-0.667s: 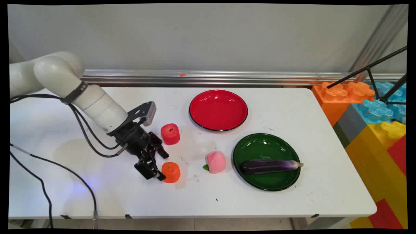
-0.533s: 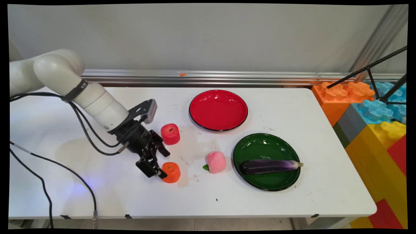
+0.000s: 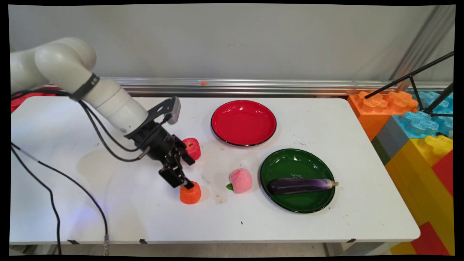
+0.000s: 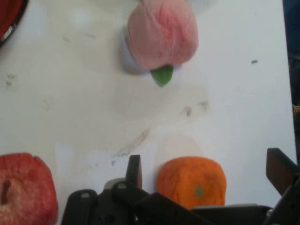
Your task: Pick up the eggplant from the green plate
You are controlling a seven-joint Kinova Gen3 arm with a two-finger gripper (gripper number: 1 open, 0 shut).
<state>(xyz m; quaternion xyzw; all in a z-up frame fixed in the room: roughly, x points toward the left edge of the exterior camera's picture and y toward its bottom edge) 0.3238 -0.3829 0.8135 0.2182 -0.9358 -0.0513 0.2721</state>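
My gripper point(image 3: 188, 173) hangs open just over an orange toy fruit point(image 3: 191, 195) on the white table, its near fingertip right at the fruit's top. In the hand view the orange fruit point(image 4: 192, 180) sits between the two fingers point(image 4: 134, 169), nearer the left one, with my gripper point(image 4: 206, 171) holding nothing. A red apple point(image 3: 194, 148) stands just behind the gripper and appears at the lower left of the hand view, red apple point(image 4: 23, 190). A pink peach point(image 3: 241, 180) with a green leaf lies to the right, peach point(image 4: 161, 35).
A red plate point(image 3: 243, 123) sits bare at the back centre, its rim point(image 4: 7, 21) just in the hand view. A green plate point(image 3: 290, 157) at the right carries a purple eggplant point(image 3: 301, 185). Coloured blocks point(image 3: 417, 137) stand past the table's right end. Black cables point(image 3: 54, 181) trail at the left.
The arm has lifted and swung right: my gripper went from low beside the orange fruit's left side to just over its top, and now partly hides the red apple.
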